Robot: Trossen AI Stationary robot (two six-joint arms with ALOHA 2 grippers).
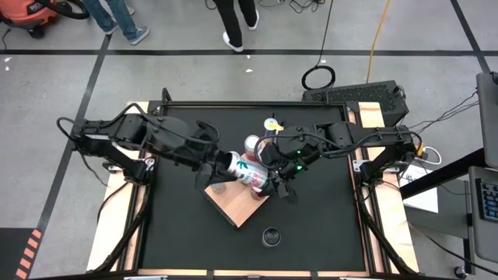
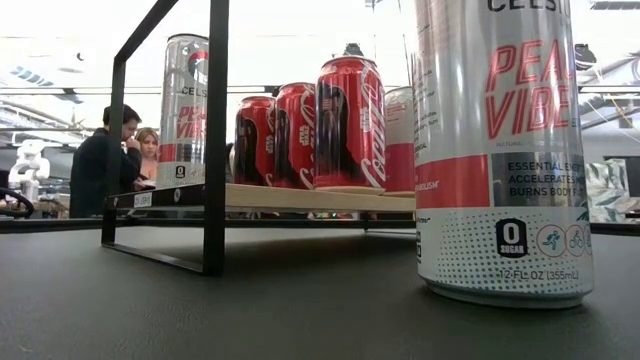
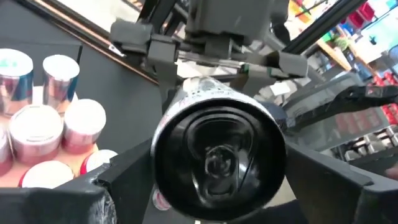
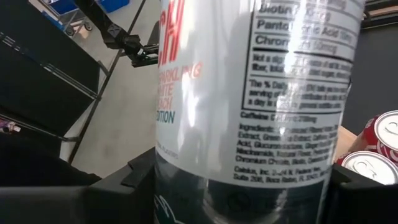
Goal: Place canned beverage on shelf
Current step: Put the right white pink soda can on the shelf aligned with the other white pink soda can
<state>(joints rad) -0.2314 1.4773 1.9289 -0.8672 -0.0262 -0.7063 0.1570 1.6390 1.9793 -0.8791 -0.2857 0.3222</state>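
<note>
A white-and-silver can [image 1: 245, 171] with red and green print hangs between my two grippers, above the shelf [image 1: 233, 208], a light-brown board on a black frame. It lies slanted, its black lid [image 3: 217, 155] toward the left arm. My right gripper [image 1: 269, 180] is shut on its body. My left gripper [image 1: 223, 163] is open, and its fingers [image 3: 134, 165] flank the can's lid end. I see no plain touch there. My right gripper pinches the can's printed wall [image 4: 174, 177] between its two fingers, away from the lid end. The fingers come slanting down from the table's right and lie across the can. The can is lifted clear over the shelf and tilted, its lid facing the left arm.
Several red and silver cans [image 2: 350, 120] stand upright on the shelf [image 2: 300, 198], grouped at its far part [image 1: 253, 144]. One more tall can [image 2: 500, 150] stands on the black tabletop near the front edge [image 1: 271, 236]. People [image 1: 233, 23] stand beyond the far edge.
</note>
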